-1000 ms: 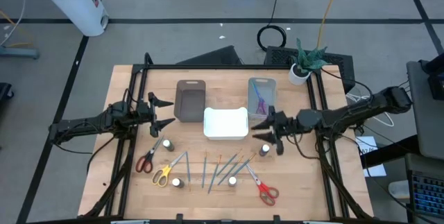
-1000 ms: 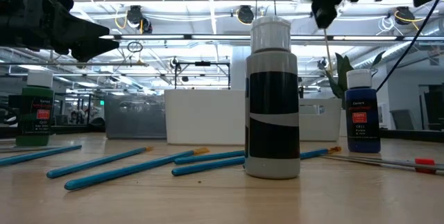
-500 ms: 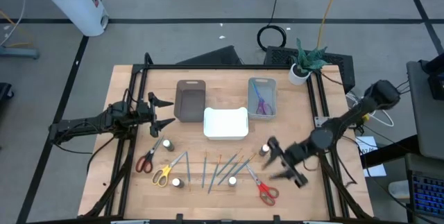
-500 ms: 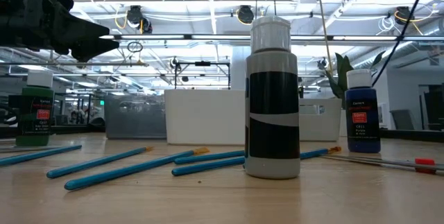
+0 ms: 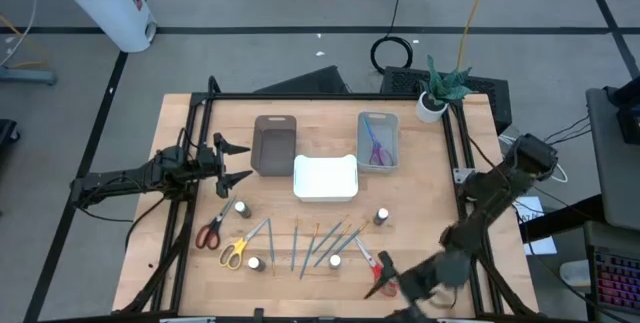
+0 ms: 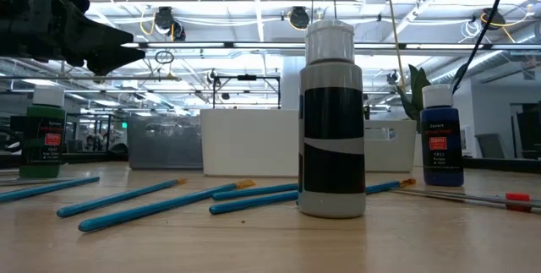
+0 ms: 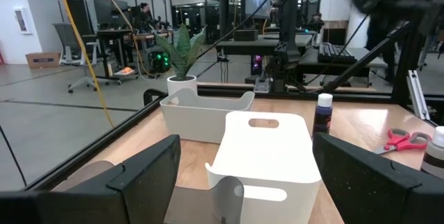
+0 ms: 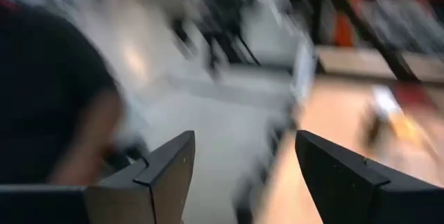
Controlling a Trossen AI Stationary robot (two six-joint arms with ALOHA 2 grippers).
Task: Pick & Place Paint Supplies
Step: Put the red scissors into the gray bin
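Small white-capped paint bottles, blue brushes, red scissors and yellow scissors lie on the wooden table. Purple scissors lie in the grey tray. My right gripper hangs open above a second pair of red scissors near the table's front edge, right of the middle, touching nothing. My left gripper waits open at the table's left, pointing level toward the trays.
A brown tray and a white tray stand at the middle back, left of the grey tray. A potted plant stands at the far right corner. In the low view a black-labelled bottle stands closest.
My right gripper has swung from beside the white and grey trays toward the table's near edge, staying well above the table, and has turned as it went. Its fingers have spread wider. It has left the low view. Nothing on the table has moved.
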